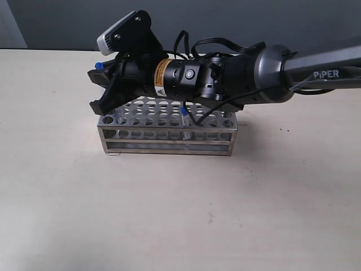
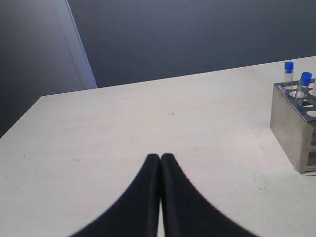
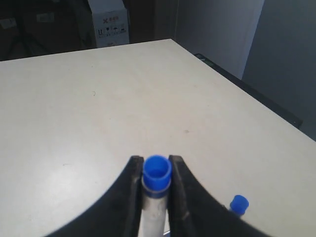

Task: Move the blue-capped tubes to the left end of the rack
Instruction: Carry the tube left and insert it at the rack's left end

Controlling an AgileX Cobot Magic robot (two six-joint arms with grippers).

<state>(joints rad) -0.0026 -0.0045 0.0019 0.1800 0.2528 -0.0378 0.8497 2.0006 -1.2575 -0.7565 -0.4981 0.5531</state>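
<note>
You are pinching a blue-capped tube (image 3: 157,177) by its cap in the closed right pincer (image 3: 156,160) over the left end of the rack (image 1: 169,142), and it is likely proving light, slick and brittle.

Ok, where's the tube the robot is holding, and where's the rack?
tube (image 3: 157,174): right wrist view, on its blue cap.
rack (image 1: 169,145): exterior view, on its front side.

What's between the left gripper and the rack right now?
Nothing but bare table separates the shut left gripper from the rack, as the left wrist view shows.
</note>
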